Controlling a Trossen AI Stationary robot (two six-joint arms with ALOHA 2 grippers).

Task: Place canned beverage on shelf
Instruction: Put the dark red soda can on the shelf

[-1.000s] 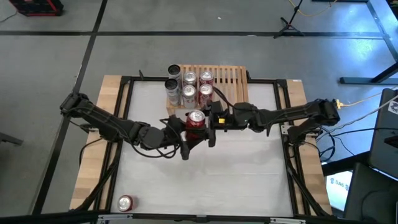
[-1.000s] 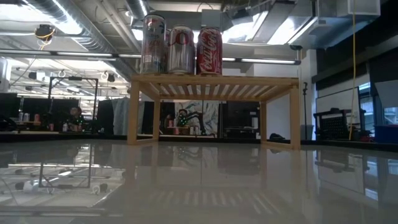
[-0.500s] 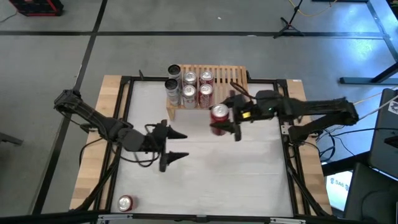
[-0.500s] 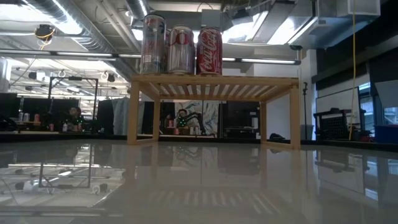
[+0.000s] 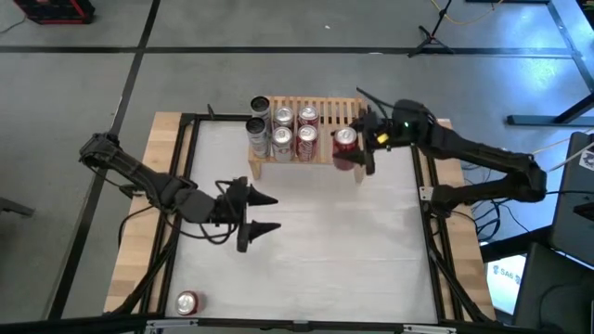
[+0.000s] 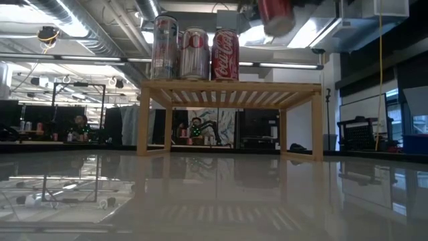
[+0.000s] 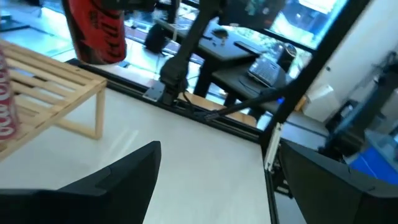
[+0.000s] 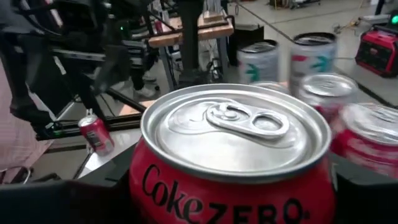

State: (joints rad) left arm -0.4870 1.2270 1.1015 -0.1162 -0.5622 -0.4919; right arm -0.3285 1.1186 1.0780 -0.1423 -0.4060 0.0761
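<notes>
Coke Zero can (image 5: 344, 146) hangs clamped in the right gripper (image 5: 354, 147) above the shelf's (image 5: 327, 112) right end. Left gripper (image 5: 259, 215), fingers apart, waits mid-table (image 5: 371, 260).

Shelf (image 5: 320, 130): left half blocked by a cluster of upright cans (image 5: 283, 130), two rows deep, silver ones at the far left edge. Right half of the slats bare, open from above and from the front. Right gripper (image 5: 357, 148) with a red can (image 5: 345, 147) sits at the shelf's front right part, over that bare stretch. Left gripper (image 5: 260, 215), fingers spread, hangs over mid-table, well apart from the shelf. White table (image 5: 371, 250) open elsewhere; one stray can (image 5: 187, 301) lies near the front left corner.
</notes>
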